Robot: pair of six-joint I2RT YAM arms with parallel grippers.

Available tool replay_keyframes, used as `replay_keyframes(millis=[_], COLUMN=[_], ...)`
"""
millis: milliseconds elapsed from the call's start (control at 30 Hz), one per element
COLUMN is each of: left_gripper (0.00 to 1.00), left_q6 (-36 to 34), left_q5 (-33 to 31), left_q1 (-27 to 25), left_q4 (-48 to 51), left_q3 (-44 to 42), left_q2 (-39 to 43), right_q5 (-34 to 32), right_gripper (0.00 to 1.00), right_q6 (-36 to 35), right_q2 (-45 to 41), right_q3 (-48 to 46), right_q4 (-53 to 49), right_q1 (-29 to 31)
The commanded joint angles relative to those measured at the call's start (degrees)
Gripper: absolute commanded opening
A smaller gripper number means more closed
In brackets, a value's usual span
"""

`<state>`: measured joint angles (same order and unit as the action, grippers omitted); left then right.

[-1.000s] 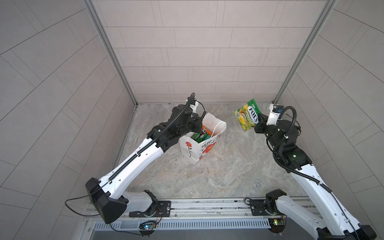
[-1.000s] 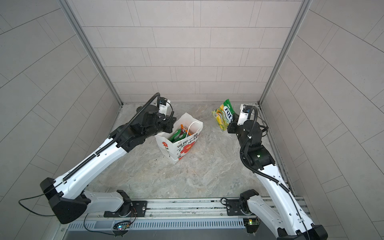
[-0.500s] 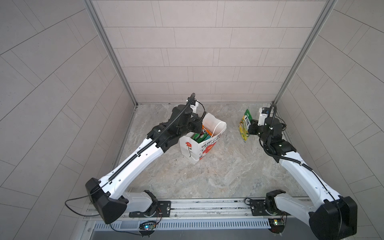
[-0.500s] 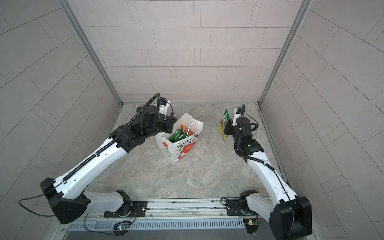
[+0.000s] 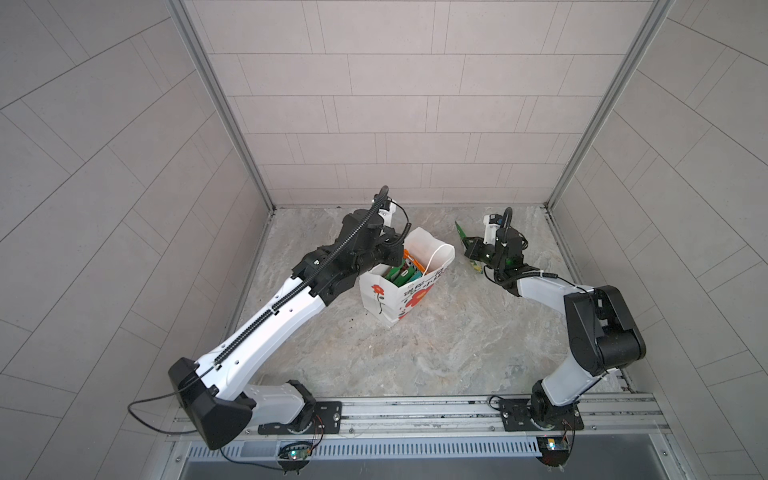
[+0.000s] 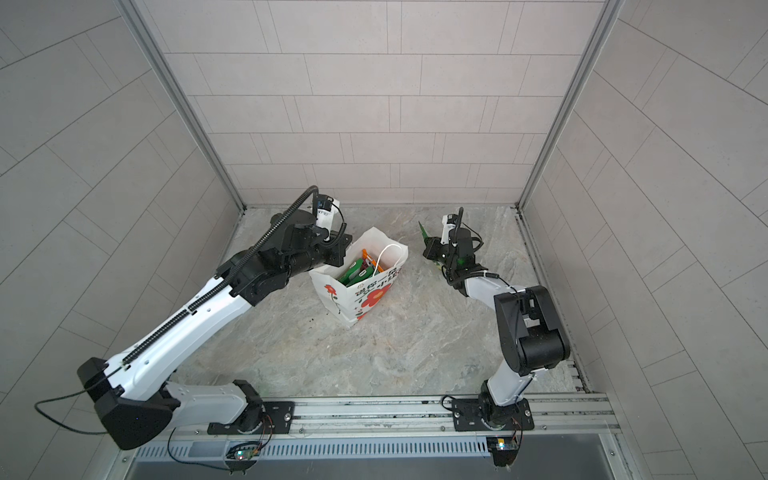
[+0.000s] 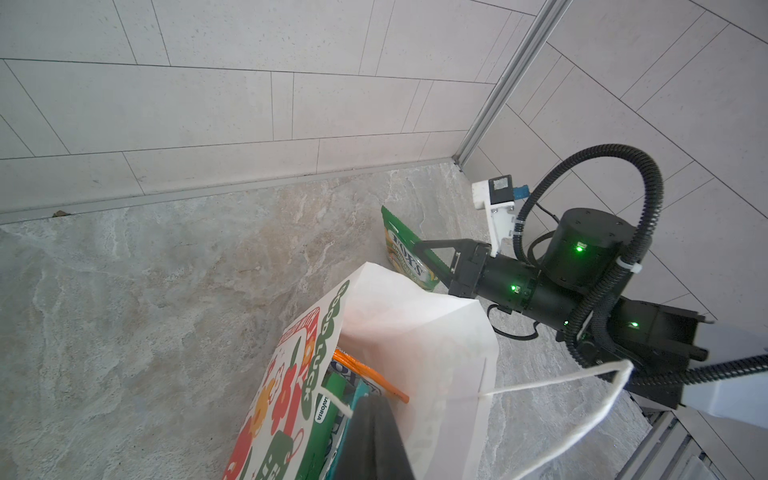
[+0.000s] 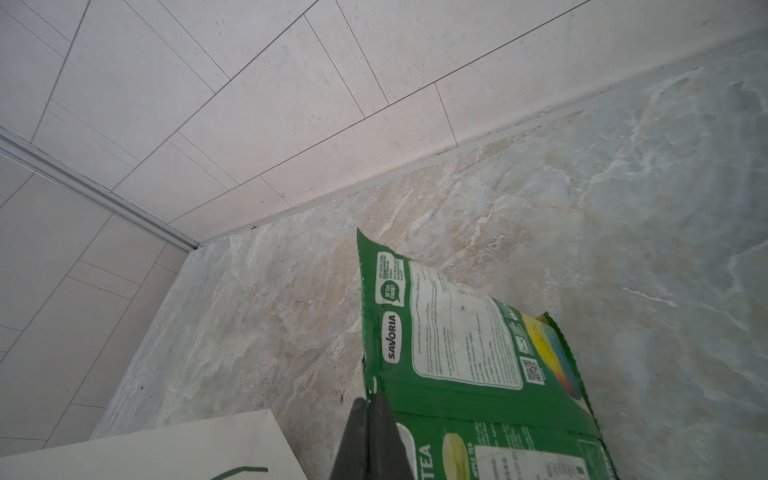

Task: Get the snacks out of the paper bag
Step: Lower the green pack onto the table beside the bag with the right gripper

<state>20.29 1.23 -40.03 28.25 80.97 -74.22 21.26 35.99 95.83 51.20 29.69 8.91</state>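
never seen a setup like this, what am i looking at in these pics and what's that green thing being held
These are two robot arms with pincer grippers in a tiled booth. Two pictures look down from overhead; two come from cameras on the arms' wrists. On the stone-patterned table stands a paper bag with more snack packets inside. The left gripper is shut, seemingly pinching the bag's rim. The right gripper is shut on a green packet, held clear of the bag.
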Motion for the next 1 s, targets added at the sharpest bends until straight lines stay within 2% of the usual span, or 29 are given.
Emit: replay_keyframes(millis=[0, 233, 600, 967], left_gripper=[0.00, 0.00, 0.00, 0.00], left_q6=[-0.25, -0.34, -0.28, -0.43], left_q5=[0.45, 0.30, 0.61, 1.00], left_q1=[-0.25, -0.22, -0.22, -0.22], left_q4=[-0.55, -0.56, -0.52, -0.49], left_q3=[0.00, 0.24, 0.71, 1.34], left_q2=[2.32, 2.27, 1.88, 1.54], right_q5=[4.58, 3.26, -2.14, -2.80], right_gripper=[0.00, 0.00, 0.00, 0.00], right_q6=[5.29, 7.37, 4.72, 4.88], right_q2=[2.17, 5.73, 5.79, 9.39], right_q3=[2.03, 0.77, -4.08, -4.85], right_q4=[10.26, 14.25, 10.48, 9.92], right_q1=[-0.99, -4.96, -12.57, -13.00])
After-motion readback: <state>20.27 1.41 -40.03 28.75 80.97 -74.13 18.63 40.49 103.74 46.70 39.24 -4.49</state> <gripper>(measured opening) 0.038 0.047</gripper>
